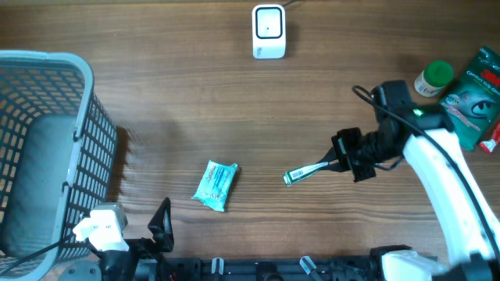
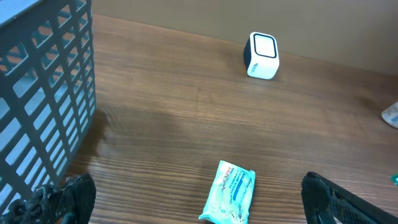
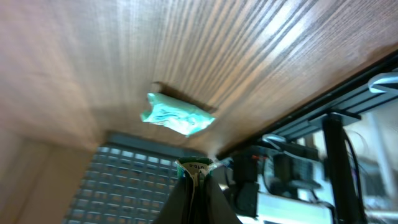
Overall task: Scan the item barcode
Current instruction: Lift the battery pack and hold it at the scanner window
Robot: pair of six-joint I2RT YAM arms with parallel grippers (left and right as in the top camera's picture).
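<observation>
My right gripper (image 1: 334, 165) is shut on a thin green-and-white sachet (image 1: 301, 175), holding it edge-on well above the table right of centre. In the right wrist view the sachet's top (image 3: 198, 167) sticks out between the closed fingers (image 3: 214, 202). The white barcode scanner (image 1: 269, 32) stands at the far middle edge, well away from the sachet. A teal wipes packet (image 1: 216, 186) lies flat on the table. My left gripper (image 2: 198, 205) is open at the near left edge, and the wipes packet (image 2: 229, 193) lies to the right of its fingers, untouched.
A grey slatted basket (image 1: 86, 140) fills the left side. At the far right stand a green-lidded bottle (image 1: 433, 78) and a green box (image 1: 475, 94). The scanner (image 2: 262, 55) also shows far off in the left wrist view.
</observation>
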